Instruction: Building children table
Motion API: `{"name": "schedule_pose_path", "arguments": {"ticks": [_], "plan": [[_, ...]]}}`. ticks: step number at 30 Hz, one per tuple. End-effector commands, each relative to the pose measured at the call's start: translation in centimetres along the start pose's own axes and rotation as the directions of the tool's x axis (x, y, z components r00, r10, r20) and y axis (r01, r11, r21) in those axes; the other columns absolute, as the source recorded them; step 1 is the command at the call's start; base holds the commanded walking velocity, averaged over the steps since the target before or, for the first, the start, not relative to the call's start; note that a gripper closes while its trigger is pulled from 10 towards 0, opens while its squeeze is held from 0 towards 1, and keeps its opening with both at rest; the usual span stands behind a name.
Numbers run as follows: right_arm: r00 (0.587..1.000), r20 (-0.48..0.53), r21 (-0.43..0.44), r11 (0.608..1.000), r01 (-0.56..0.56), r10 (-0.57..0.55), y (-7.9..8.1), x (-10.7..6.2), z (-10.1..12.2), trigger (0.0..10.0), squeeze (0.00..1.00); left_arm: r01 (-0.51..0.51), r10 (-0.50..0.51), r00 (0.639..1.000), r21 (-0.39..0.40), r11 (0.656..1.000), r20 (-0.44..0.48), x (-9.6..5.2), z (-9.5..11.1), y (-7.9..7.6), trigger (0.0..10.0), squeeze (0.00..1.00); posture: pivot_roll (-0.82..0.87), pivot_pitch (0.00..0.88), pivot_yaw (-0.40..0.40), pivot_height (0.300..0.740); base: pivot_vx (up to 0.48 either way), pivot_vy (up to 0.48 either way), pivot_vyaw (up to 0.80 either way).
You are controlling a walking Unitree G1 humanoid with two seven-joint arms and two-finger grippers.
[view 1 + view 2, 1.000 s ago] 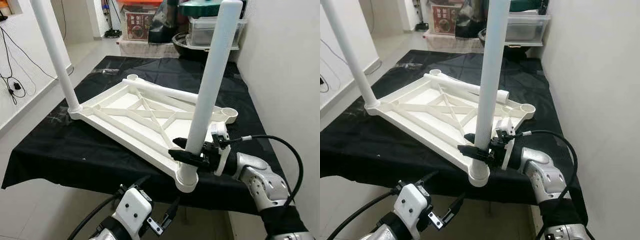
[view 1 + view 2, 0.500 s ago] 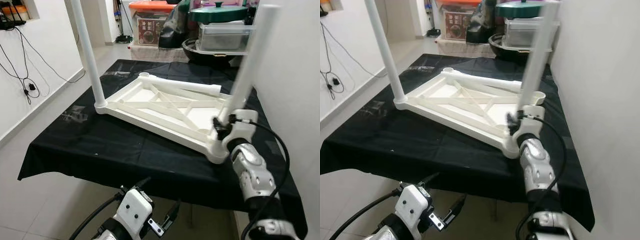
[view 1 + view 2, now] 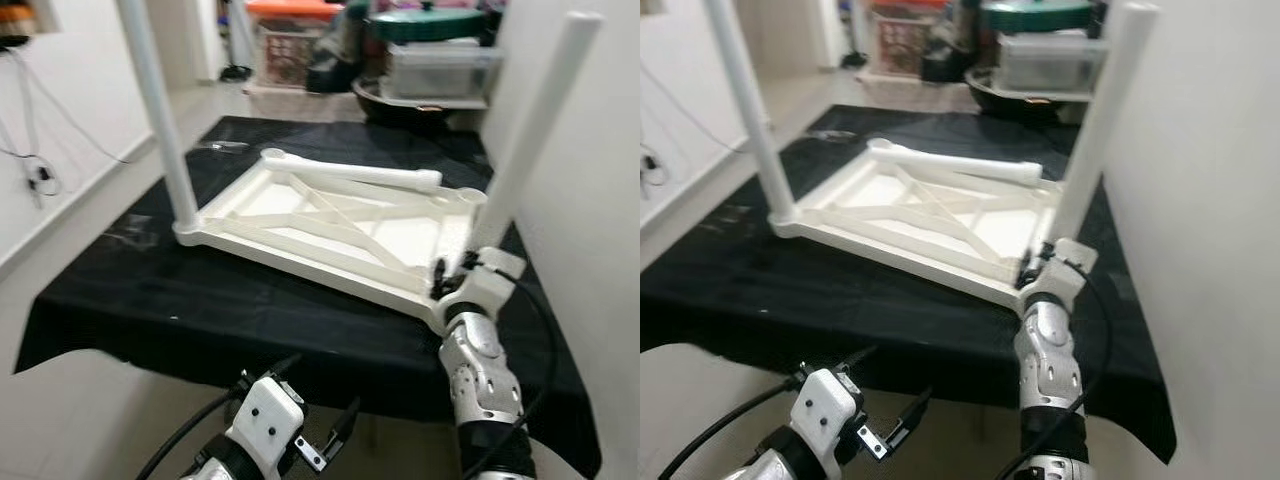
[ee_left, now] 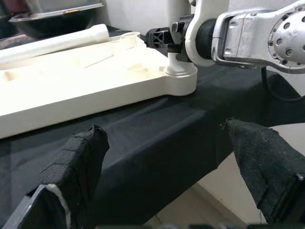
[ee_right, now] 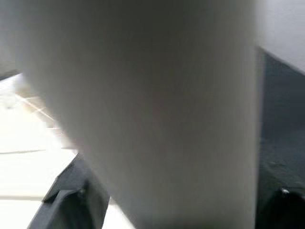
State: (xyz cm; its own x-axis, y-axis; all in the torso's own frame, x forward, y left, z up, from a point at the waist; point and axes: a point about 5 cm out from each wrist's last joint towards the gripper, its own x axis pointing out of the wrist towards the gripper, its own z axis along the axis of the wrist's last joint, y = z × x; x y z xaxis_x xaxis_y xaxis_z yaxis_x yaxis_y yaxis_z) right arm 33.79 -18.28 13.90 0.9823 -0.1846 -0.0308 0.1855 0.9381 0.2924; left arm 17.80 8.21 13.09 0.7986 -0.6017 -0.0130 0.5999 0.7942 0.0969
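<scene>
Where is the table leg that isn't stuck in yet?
The loose leg lies flat across the far edge of the upside-down tabletop on the black cloth, between the two empty corner sockets.

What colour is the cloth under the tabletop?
Black cloth, plain; clearest in the left eye view.

White plastic tabletop (image 3: pixel 330 235) upside down, 2 legs (image 3: pixel 155 110) upright, 1 leg (image 3: pixel 355 174) lying loose

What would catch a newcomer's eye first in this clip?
The upside-down white tabletop on the black-draped table, with two white legs standing up from its corners. The right gripper clasps the near-right leg at its base, a loose third leg lies along the far edge, and the left gripper hangs open below.
</scene>
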Motion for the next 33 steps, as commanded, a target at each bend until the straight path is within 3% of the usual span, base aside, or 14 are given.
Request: {"name": "schedule_pose_path", "arguments": {"ticks": [1, 3, 9, 11, 13, 14, 16, 20, 23, 24, 26, 27, 31, 33], "plan": [[0.986, 0.021, 0.035, 0.986, -0.164, 0.164, 1.9, 0.4, 0.4, 10.0, 0.00, 0.003, -0.003, 1.000, -0.007, 1.000, -0.012, -0.1, -0.4, -0.1, 10.0, 0.00, 0.09, 0.034, -0.022, 0.740, 0.000, 0.000, 0.00], [0.900, 0.011, 0.080, 0.897, -0.434, 0.435, 2.6, 0.4, 0.9, 10.0, 0.00, 0.005, -0.005, 1.000, -0.009, 1.000, -0.012, -0.1, -0.4, -0.1, 10.0, 0.00, 0.09, 0.038, -0.021, 0.740, 0.000, 0.000, 0.00], [0.783, -0.028, 0.113, 0.781, -0.615, 0.621, 2.5, -0.5, 1.3, 10.0, 0.00, 0.004, -0.005, 1.000, -0.009, 1.000, -0.011, 0.0, -0.3, -0.1, 10.0, 0.00, 0.10, 0.046, -0.020, 0.740, 0.000, 0.000, 0.00], [0.544, -0.093, 0.141, 0.552, -0.822, 0.834, 2.5, -2.7, 2.1, 10.0, 0.00, 0.002, -0.002, 1.000, -0.008, 1.000, -0.010, 0.0, -0.3, 0.0, 10.0, 0.00, 0.10, 0.051, -0.019, 0.740, 0.000, 0.000, 0.00], [0.405, -0.138, 0.154, 0.424, -0.893, 0.904, 2.6, -3.8, 2.3, 10.0, 0.00, 0.002, -0.002, 1.000, -0.007, 1.000, -0.010, 0.0, -0.3, 0.0, 10.0, 0.00, 0.10, 0.053, -0.018, 0.740, 0.000, 0.000, 0.00], [0.405, -0.138, 0.154, 0.424, -0.893, 0.904, 2.6, -3.8, 2.3, 10.0, 0.00, 0.002, -0.002, 1.000, -0.007, 1.000, -0.010, 0.0, -0.3, 0.0, 10.0, 0.00, 0.10, 0.053, -0.018, 0.740, 0.000, 0.000, 0.00], [0.238, -0.198, 0.155, 0.270, -0.950, 0.951, 2.8, -4.7, 2.1, 10.0, 0.00, 0.001, -0.001, 1.000, -0.006, 1.000, -0.010, 0.0, -0.3, 0.1, 10.0, 0.00, 0.10, 0.055, -0.018, 0.740, 0.000, 0.000, 0.00], [0.164, -0.227, 0.145, 0.199, -0.969, 0.960, 3.4, -4.8, 1.9, 10.0, 0.00, 0.000, 0.000, 1.000, -0.005, 1.000, -0.010, -0.1, -0.3, 0.1, 10.0, 0.00, 0.10, 0.058, -0.016, 0.740, 0.000, 0.000, 0.00], [0.142, -0.233, 0.139, 0.178, -0.974, 0.962, 3.8, -4.7, 1.7, 10.0, 0.00, -0.001, 0.001, 1.000, -0.004, 1.000, -0.010, -0.1, -0.3, 0.1, 10.0, 0.00, 0.11, 0.061, -0.015, 0.740, 0.000, 0.000, 0.00], [0.157, -0.243, 0.110, 0.188, -0.976, 0.957, 4.3, -4.4, 1.4, 3.9, 0.00, -0.002, 0.002, 1.000, -0.004, 1.000, -0.011, -0.1, -0.3, 0.1, 10.0, 0.00, 0.11, 0.063, -0.015, 0.740, 0.000, 0.000, 0.00], [0.157, -0.243, 0.110, 0.188, -0.976, 0.957, 4.3, -4.4, 1.4, 3.9, 0.00, -0.002, 0.002, 1.000, -0.004, 1.000, -0.011, -0.1, -0.3, 0.1, 10.0, 0.00, 0.11, 0.063, -0.015, 0.740, 0.000, 0.000, 0.00], [0.192, -0.244, 0.079, 0.217, -0.973, 0.951, 4.7, -4.0, 1.2, 0.0, 0.00, -0.002, 0.002, 1.000, -0.003, 1.000, -0.011, -0.1, -0.2, 0.1, 10.0, 0.00, 0.11, 0.063, -0.015, 0.740, 0.000, 0.000, 0.00], [0.460, -0.254, -0.053, 0.463, -0.885, 0.851, 4.3, -1.6, 0.8, 0.0, 0.00, -0.001, 0.000, 1.000, -0.005, 1.000, -0.011, -0.1, -0.2, 0.2, 10.0, 0.00, 0.11, 0.064, -0.012, 0.740, 0.000, 0.000, 0.00], [0.502, -0.259, -0.064, 0.504, -0.861, 0.825, 3.9, -1.3, 0.8, 0.0, 0.00, 0.001, -0.001, 1.000, -0.006, 1.000, -0.012, -0.1, -0.2, 0.2, 10.0, 0.00, 0.10, 0.065, -0.008, 0.740, 0.000, 0.000, 0.00]]}}
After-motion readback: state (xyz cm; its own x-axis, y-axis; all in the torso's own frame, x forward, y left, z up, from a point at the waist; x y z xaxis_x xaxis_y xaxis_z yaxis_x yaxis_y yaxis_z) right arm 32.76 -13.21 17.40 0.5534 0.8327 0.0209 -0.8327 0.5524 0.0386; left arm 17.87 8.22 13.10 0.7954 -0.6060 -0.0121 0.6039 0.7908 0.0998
